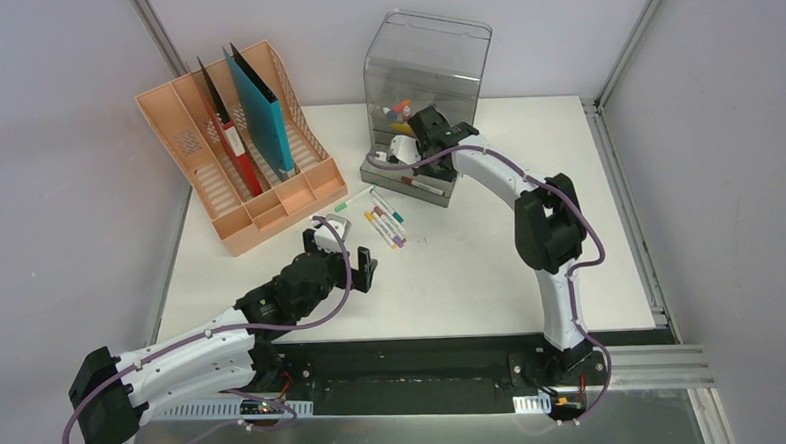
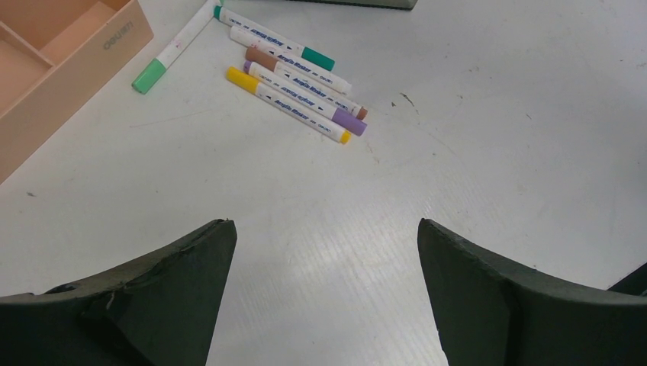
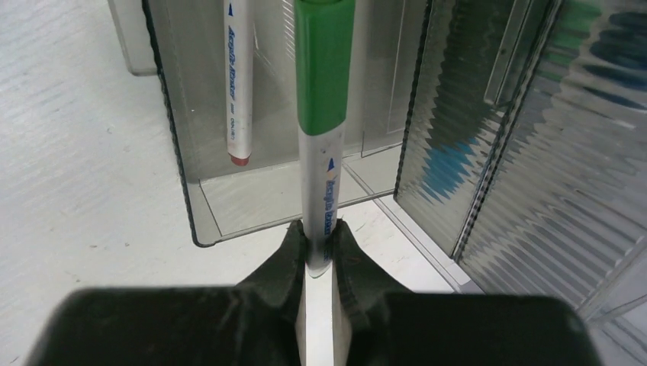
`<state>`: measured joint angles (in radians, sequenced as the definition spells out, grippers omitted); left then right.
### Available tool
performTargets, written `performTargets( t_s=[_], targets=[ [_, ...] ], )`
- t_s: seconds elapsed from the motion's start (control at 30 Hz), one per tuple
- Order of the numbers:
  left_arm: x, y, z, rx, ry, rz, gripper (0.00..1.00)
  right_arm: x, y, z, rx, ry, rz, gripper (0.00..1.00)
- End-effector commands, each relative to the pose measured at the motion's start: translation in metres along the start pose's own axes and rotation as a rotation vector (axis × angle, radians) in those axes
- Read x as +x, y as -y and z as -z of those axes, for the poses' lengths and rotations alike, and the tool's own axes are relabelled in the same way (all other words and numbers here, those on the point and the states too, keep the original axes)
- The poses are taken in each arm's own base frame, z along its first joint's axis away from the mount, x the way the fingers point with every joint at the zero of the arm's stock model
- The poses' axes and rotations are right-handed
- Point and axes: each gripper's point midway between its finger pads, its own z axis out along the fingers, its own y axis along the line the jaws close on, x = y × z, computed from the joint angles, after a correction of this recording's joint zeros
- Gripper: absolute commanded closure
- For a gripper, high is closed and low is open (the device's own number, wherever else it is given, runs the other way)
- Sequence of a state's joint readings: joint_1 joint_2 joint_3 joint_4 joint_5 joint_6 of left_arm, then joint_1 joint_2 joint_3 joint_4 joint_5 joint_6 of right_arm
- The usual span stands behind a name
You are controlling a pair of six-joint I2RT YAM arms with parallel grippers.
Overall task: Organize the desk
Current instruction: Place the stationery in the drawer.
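Pinching a green-capped marker (image 3: 323,91) by its white barrel, the right gripper (image 3: 320,248) points it at the open drawer (image 3: 252,202) of the clear grey drawer box (image 1: 427,55), far side of the desk (image 1: 492,278), the broad white top under everything. A red-tipped marker (image 3: 238,84) lies in there already, so I'd say we're partway. Left to do: the loose markers (image 2: 297,88) mid-desk, slim glossy tubes with coloured caps. The left gripper (image 2: 326,236) hovers near them, fingers spread wide, empty. Far left, the slotted peach rack (image 1: 242,179) holds flat folders (image 1: 264,112). The desktop looks smooth and faintly scuffed.

green marker (image 3: 322,137) tip beyond top edge
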<state>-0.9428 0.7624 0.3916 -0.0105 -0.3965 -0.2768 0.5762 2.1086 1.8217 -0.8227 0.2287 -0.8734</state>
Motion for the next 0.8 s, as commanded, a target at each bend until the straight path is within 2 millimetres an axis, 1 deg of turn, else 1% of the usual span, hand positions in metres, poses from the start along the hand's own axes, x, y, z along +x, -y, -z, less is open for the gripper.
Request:
performTargets(
  t_s=[0.0, 0.13, 0.2, 0.27, 0.37, 0.43, 0.53, 0.57, 0.67, 0.77],
  targets=[
    [-0.002, -0.004, 0.0, -0.023, 0.022, 0.015, 0.08, -0.016, 0.022, 0.01, 0.089, 0.02, -0.013, 0.92],
    [-0.001, -0.004, -0.001, -0.025, 0.019, 0.015, 0.08, -0.016, 0.02, 0.009, 0.084, 0.018, -0.03, 0.79],
    [0.0, -0.003, -0.002, -0.024, 0.016, 0.014, 0.07, -0.017, 0.018, 0.01, 0.076, 0.026, -0.044, 0.69],
    [0.001, -0.002, -0.003, -0.022, 0.014, 0.016, 0.08, -0.018, 0.015, 0.013, 0.06, 0.038, -0.064, 0.62],
    [0.002, -0.002, -0.005, -0.021, 0.009, 0.016, 0.07, -0.021, 0.01, 0.02, 0.032, 0.064, -0.097, 0.53],
    [0.003, -0.001, -0.005, -0.02, 0.01, 0.022, 0.07, -0.022, 0.005, 0.026, 0.005, 0.079, -0.124, 0.51],
    [-0.001, 0.003, -0.006, -0.001, 0.026, 0.043, 0.06, -0.027, -0.005, 0.043, -0.054, 0.126, -0.17, 0.48],
    [-0.003, 0.005, -0.006, 0.007, 0.033, 0.052, 0.05, -0.029, -0.01, 0.052, -0.084, 0.148, -0.186, 0.47],
    [-0.006, 0.009, -0.008, 0.029, 0.046, 0.08, 0.04, -0.034, -0.032, 0.08, -0.206, 0.229, -0.234, 0.44],
    [-0.012, 0.014, -0.01, 0.061, 0.046, 0.107, 0.05, -0.032, -0.054, 0.104, -0.303, 0.297, -0.267, 0.41]
  ],
)
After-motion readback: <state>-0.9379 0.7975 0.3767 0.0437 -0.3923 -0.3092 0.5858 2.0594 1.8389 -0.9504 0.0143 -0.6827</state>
